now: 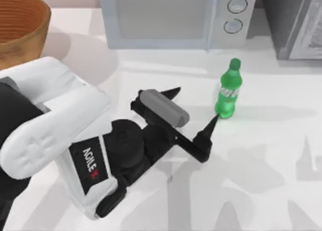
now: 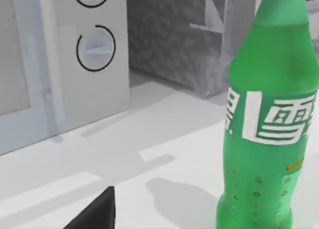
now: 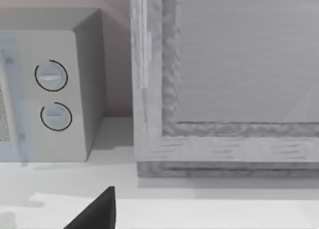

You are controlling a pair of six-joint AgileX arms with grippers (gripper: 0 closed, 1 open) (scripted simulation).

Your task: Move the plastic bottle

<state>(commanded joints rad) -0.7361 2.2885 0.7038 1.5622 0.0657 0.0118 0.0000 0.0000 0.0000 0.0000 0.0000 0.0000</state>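
The plastic bottle (image 1: 229, 90) stands upright on the bench (image 1: 271, 155), in front of the microwave (image 1: 176, 17) and below its two dials. Your left gripper (image 1: 193, 105) sits just to the bottle's left with its jaws spread wide apart; one fingertip (image 1: 213, 123) is at the bottle's base, the other points toward the microwave. A wicker basket (image 1: 20, 27) occupies the far left corner. You cannot tell the right jaws' state.
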